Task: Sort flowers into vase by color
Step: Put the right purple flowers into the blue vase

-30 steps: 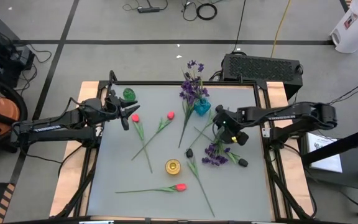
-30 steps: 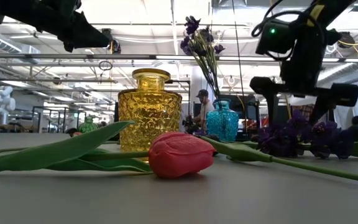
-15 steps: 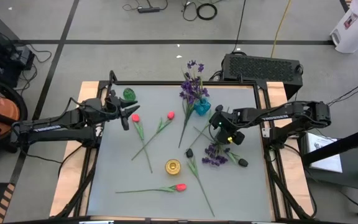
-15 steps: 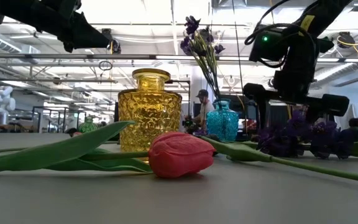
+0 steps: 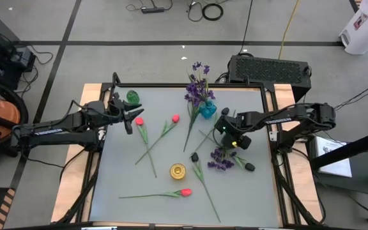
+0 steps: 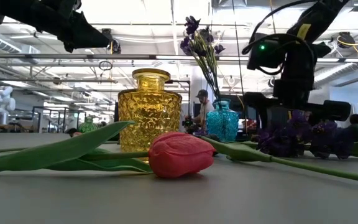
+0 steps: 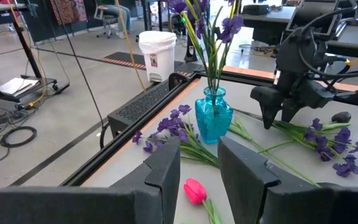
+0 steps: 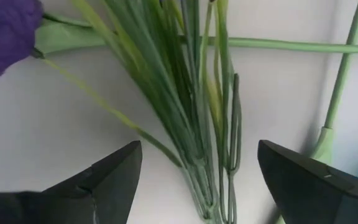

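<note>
A bunch of purple flowers lies on the table's right half, its green stems running toward the blue vase, which holds more purple flowers. My right gripper points down, open, one finger on each side of those lying stems and apart from them. Pink tulips lie at the left, the middle and near the front. Dark buds lie by the purple bunch. My left gripper hangs open above the table's left edge.
A yellow vase stands near the table's middle front and a small green vase at the far left corner. A black box sits behind the far right edge. Stems cross the table's middle.
My right gripper has come down toward the lying purple flowers' stems and shifted a little toward the table's left edge, staying open. The flowers lie as before.
</note>
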Action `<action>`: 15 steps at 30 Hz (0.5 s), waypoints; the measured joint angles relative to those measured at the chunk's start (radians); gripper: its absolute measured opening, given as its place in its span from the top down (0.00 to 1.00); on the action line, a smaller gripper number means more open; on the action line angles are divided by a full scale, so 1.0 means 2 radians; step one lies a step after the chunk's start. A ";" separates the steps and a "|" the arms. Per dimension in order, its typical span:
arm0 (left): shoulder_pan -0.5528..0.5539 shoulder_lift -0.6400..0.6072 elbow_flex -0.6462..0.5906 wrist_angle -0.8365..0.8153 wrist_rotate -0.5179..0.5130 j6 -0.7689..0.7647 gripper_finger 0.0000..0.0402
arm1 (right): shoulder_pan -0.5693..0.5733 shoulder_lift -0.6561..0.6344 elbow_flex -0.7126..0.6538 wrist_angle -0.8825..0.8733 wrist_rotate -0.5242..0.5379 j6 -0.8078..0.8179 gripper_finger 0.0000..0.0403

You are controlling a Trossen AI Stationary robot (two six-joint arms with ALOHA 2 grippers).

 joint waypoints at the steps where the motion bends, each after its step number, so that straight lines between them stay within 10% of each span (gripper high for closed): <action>1: 0.000 0.000 0.000 0.000 0.000 0.000 0.71 | 0.000 0.001 0.000 0.001 0.000 0.000 0.24; 15: 0.000 0.000 0.000 0.000 0.000 -0.001 0.71 | 0.000 0.002 0.000 -0.001 0.001 0.001 0.65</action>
